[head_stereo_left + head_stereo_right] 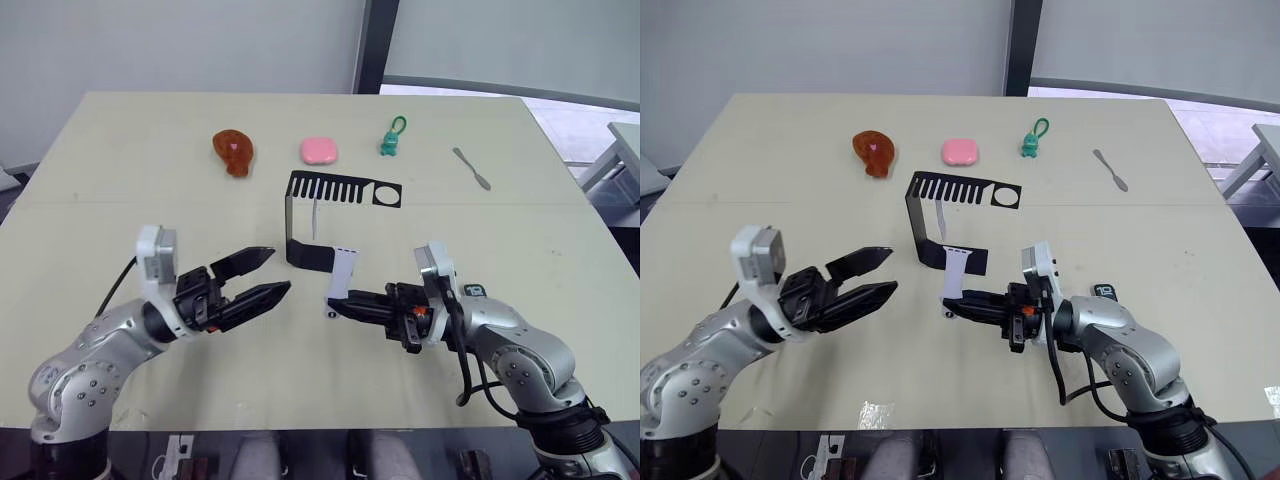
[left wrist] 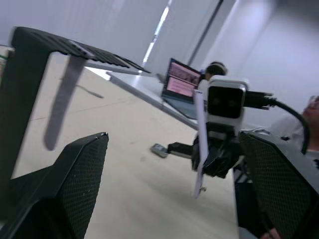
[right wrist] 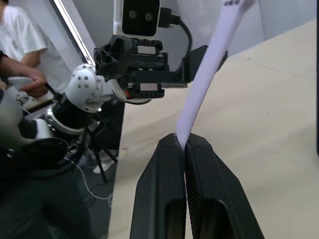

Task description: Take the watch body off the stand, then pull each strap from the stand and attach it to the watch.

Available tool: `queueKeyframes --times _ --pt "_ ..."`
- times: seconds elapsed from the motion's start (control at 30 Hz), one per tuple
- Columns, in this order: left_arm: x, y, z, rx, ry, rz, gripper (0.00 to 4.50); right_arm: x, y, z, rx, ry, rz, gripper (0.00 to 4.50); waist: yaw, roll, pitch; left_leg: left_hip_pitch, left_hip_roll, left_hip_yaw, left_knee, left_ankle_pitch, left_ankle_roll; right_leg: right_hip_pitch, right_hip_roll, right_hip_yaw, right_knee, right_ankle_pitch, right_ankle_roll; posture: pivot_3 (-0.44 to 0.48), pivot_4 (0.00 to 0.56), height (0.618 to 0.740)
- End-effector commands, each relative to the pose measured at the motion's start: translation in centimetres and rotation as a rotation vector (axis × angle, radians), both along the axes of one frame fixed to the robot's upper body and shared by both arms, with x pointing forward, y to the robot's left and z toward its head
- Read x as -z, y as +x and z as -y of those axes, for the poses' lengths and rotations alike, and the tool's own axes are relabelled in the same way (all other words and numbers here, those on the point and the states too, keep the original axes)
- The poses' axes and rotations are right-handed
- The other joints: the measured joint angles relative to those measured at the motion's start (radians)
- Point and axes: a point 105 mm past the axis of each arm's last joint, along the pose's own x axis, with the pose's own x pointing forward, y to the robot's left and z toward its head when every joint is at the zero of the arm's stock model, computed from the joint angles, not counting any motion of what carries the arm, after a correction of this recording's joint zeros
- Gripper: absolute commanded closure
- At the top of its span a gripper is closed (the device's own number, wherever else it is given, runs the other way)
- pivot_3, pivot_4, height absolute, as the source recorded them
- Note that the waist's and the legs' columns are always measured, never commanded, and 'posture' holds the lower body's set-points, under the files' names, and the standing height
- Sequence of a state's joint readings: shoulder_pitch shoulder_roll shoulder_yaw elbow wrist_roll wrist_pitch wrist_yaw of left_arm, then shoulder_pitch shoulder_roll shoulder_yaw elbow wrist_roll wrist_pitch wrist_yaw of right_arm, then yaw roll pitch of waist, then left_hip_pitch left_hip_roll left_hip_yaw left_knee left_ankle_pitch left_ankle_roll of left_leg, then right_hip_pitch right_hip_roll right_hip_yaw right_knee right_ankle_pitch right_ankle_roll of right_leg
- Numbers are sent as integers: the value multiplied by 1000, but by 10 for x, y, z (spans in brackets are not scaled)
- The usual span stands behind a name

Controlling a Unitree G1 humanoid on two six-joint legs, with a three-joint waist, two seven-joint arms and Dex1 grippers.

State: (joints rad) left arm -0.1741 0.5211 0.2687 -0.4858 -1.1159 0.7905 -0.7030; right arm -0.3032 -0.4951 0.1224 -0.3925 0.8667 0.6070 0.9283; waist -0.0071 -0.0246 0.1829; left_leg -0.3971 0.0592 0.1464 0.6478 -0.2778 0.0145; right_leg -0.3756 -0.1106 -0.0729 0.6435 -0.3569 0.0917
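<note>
The right gripper (image 1: 338, 303) sat nearest, at about 5 o'clock on the table (image 1: 120, 160), its two fingers pinched tight on one pale strap (image 1: 341, 271). The wrist view showed the band rising from between the closed tips (image 3: 185, 149) (a couple of small holes at its far end). That strap stood up from the grip, its upper part in the air, clear of the stand (image 1: 300, 225).

The left gripper (image 1: 268, 275) hovered at about 7 o'clock with its fingers spread apart and nothing between them, tips aimed at the stand, well short of the strap.

The stand, a bent black sheet with a comb-like slotted top and a round hole at one end, stood at the centre. A second strap (image 1: 314, 217) hung from its top edge.

The watch (image 1: 473, 291) lay on the table just beside the right forearm, at about 4 o'clock, screen up with light digits.

Along the far side, from 11 to 2 o'clock: a brown drumstick (image 1: 234, 151), a pink block (image 1: 319, 150), a green charm (image 1: 391, 139) and a grey spatula (image 1: 470, 168).
</note>
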Motion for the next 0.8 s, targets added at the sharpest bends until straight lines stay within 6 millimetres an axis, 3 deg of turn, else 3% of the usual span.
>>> queueKeyframes --times 0.03,0.27,0.37,0.43,0.8 --pt "-5 -3 14 97 -51 -40 24 -11 -8 -8 -57 28 0 4500 0 0 0 0 0 0 0 0 0 0 0 0 0 0 0 0 150 740" --pt "-4 -6 29 181 -91 -87 24 -13 -11 -17 -94 23 -9 4500 0 0 0 0 0 0 1 0 0 0 1 0 0 0 0 0 150 740" --pt "-8 -4 31 182 -130 -86 914 -14 -11 -18 -96 22 -8 4500 1 0 0 0 0 0 1 0 0 0 1 0 0 0 0 0 150 740" --pt "-10 -1 31 178 -147 -93 1889 -15 -10 -19 -94 21 -5 4500 2 0 0 0 0 0 1 0 0 0 1 0 0 0 0 0 150 740" --pt "-8 2 34 175 -173 -139 1889 -16 -6 -19 -70 25 9 4500 1 0 0 0 0 0 1 0 0 0 1 0 0 0 0 0 150 740"
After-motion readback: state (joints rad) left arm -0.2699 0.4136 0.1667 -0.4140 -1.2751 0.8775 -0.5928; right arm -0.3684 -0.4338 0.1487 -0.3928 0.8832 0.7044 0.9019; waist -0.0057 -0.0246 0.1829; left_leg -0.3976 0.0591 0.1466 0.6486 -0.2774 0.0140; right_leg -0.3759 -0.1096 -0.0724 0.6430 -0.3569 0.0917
